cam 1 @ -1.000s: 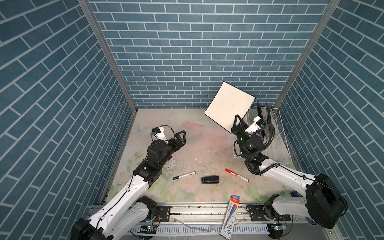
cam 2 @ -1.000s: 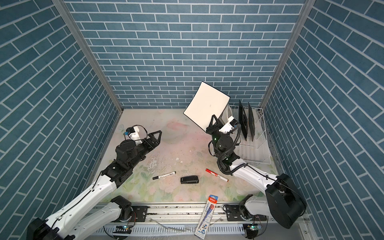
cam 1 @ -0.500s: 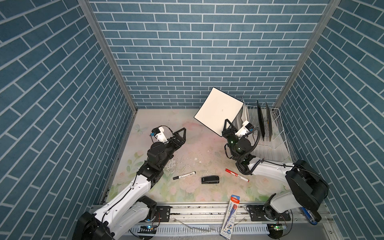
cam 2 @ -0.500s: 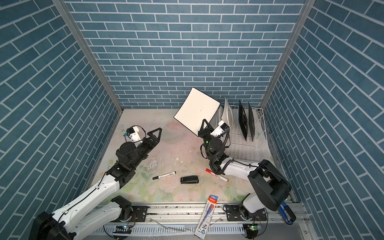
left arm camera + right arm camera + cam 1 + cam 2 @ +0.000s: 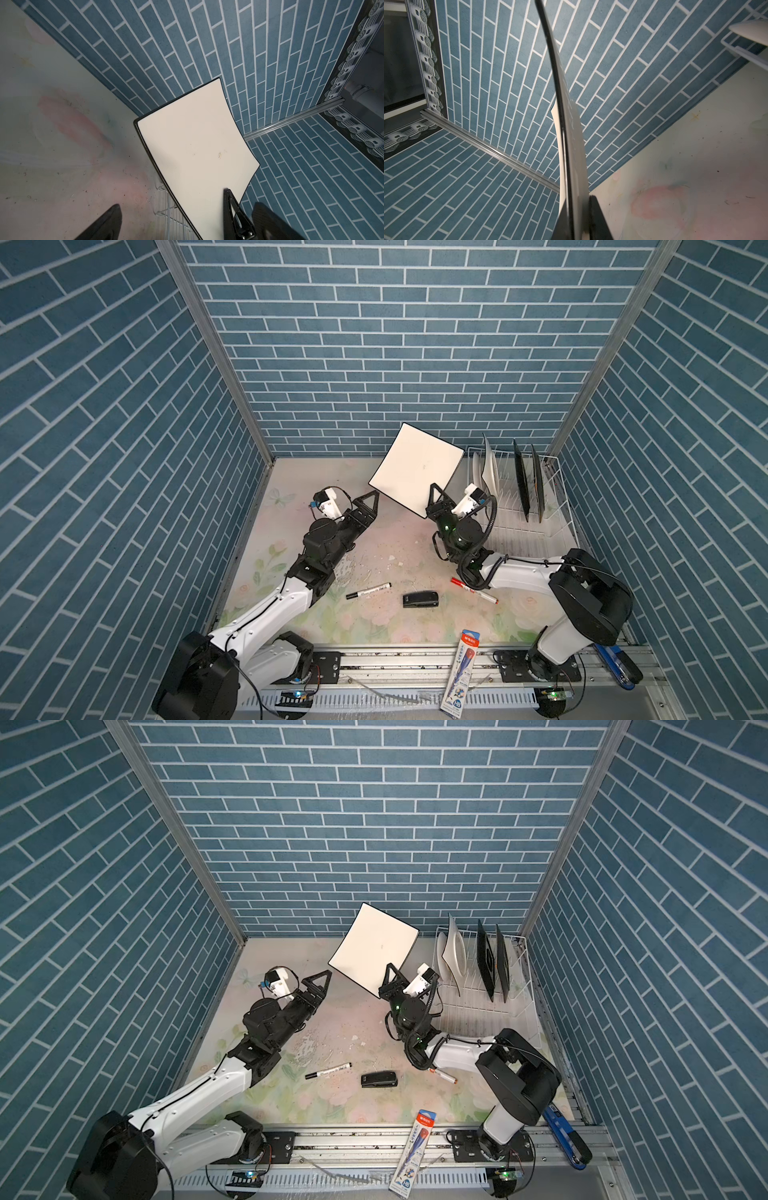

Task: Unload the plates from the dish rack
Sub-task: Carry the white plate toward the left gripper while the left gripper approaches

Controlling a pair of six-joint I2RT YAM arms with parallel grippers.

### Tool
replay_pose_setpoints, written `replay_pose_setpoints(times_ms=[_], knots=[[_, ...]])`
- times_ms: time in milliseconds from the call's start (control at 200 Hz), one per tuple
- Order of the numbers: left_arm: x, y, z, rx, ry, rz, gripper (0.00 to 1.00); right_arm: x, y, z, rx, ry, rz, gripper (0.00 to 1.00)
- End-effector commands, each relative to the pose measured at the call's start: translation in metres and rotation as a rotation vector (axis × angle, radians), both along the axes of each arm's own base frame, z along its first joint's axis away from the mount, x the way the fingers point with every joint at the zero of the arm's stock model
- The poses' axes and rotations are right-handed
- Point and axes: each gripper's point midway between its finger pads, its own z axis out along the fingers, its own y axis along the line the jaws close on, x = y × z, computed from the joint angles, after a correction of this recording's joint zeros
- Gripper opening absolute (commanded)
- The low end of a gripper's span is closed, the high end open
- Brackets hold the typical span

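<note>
Right gripper (image 5: 434,506) clamped on white square plate (image 5: 415,466) by its lower edge, lifted clear of dish rack (image 5: 557,506) (likely handover); left gripper (image 5: 368,499) spread wide, empty

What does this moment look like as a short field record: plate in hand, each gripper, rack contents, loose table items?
held plate: square white plate with thin black rim, lifted clear of the rack, tilted, gripped at a lower corner
right gripper: shut on the plate's corner
left gripper: open, empty, close to the plate's near corner
dish rack: white wire, far right of the table
left in rack: two white plates and two black plates, all on edge
loose items: black marker, black stapler, red marker
</note>
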Motion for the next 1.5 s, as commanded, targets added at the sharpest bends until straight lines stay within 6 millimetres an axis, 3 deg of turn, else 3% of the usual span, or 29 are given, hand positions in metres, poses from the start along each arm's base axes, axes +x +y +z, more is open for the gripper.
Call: replay_pose_setpoints(times_ms=[0,695,1130,1496], knots=[[0.002,-0.002,0.011,-0.063,-0.039,-0.005,1.0,-0.016,-0.014,0.095,0.346,-0.195,0.03,0.0],[0.011,-0.023,0.01,-0.073,-0.054,-0.088,1.0,-0.027,0.011,0.11,0.413,-0.203,0.143,0.0],[0.026,-0.038,0.019,-0.207,-0.108,-0.13,0.99,-0.034,0.003,0.11,0.423,-0.198,0.142,0.0],[0.032,-0.038,0.027,-0.234,-0.129,-0.113,0.96,-0.038,0.01,0.111,0.456,-0.188,0.181,0.0]])
